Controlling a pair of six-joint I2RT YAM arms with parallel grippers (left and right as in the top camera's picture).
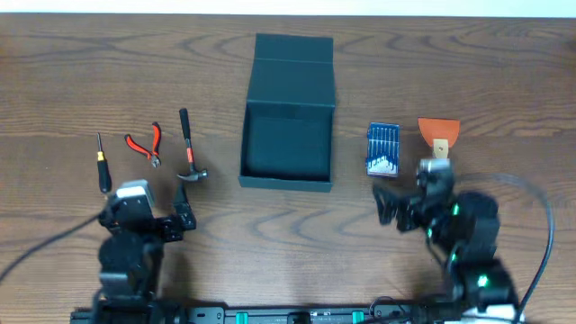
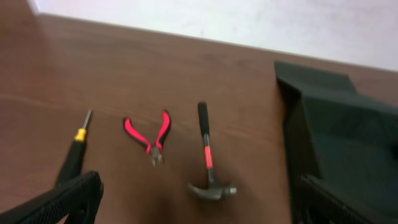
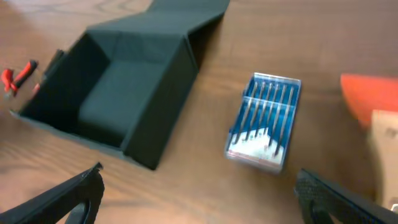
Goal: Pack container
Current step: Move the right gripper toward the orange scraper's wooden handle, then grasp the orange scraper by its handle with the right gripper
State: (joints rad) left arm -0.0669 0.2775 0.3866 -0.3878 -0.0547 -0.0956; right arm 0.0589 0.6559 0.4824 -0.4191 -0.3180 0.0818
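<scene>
Surface: brown wood-grain table (image 1: 54, 72), with a pale wall beyond its far edge.
Container: my container (image 1: 286, 182) stands open at mid-table, between my two arms. Its lid (image 1: 294, 58) is folded back flat on the far side, and the inside looks bare.
Left gripper: my left gripper (image 2: 196, 198) has its jaws spread wide, with nothing between them.
Right gripper: my right gripper (image 3: 199, 186) is just as wide and holds nothing.
Left-hand tools: a screwdriver (image 1: 103, 162), pliers (image 1: 144, 144) and a hammer (image 1: 186, 144) lie in a row ahead of my left fingers. Each has its long axis running away from me. The hammer's head is at the near end, and the hammer is the closest of the three to the box.
Right-hand things: a blue case of bits (image 1: 383, 149) lies just beside the container's right wall. An orange scraper (image 1: 438, 133) lies further right.
Deciding relation: the container lies ahead and to the right of my left fingers, and ahead and to the left of my right ones. With the lid out, its long axis runs front to back. Neither arm is clearly nearer, so I judge any item must travel inward to the centre.
Hard to make out: my left wrist view is blurred, catches only part of the box, and one finger hides the screwdriver's handle end. My right wrist view cuts off the scraper and the lid's far end.
</scene>
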